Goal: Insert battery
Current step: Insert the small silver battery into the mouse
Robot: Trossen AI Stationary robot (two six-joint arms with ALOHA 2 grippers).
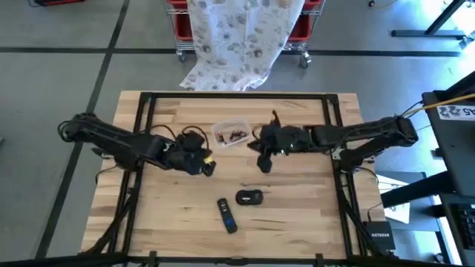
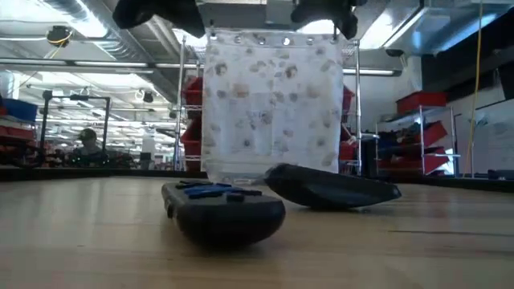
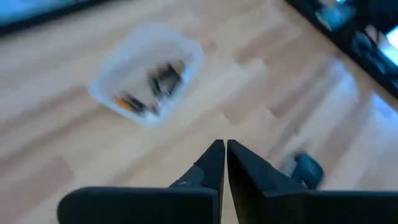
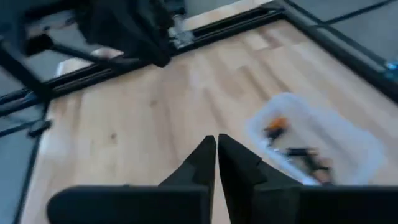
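Left gripper pinched to a hairline gap, fingertips nearly touching, nothing between them. Hovering over bare wood of the table, on the left half, near a clear plastic tub. Seen from above, left gripper just below and left of that tub.

Right gripper likewise drawn narrow, fingers almost meeting, empty. Raised over the table, the tub close by. From above, right gripper just right of the tub, below its level, the two grippers flanking it.

Inside the tub: a small heap of batteries, dark cylinders with orange ends, lying loosely at mixed angles; blurred, so count not clear. Same heap through the left wrist camera, dark with an orange patch.

Nearer the front edge, apart from both grippers: black remote control, long and slim, lying flat and slanted, blue buttons on its upper face. Just right of it, not touching from above, black computer mouse, low and rounded. At table level, remote in front, mouse behind and to the right.

Beyond the table's far edge, patterned white cloth draped over a red-binned cart.
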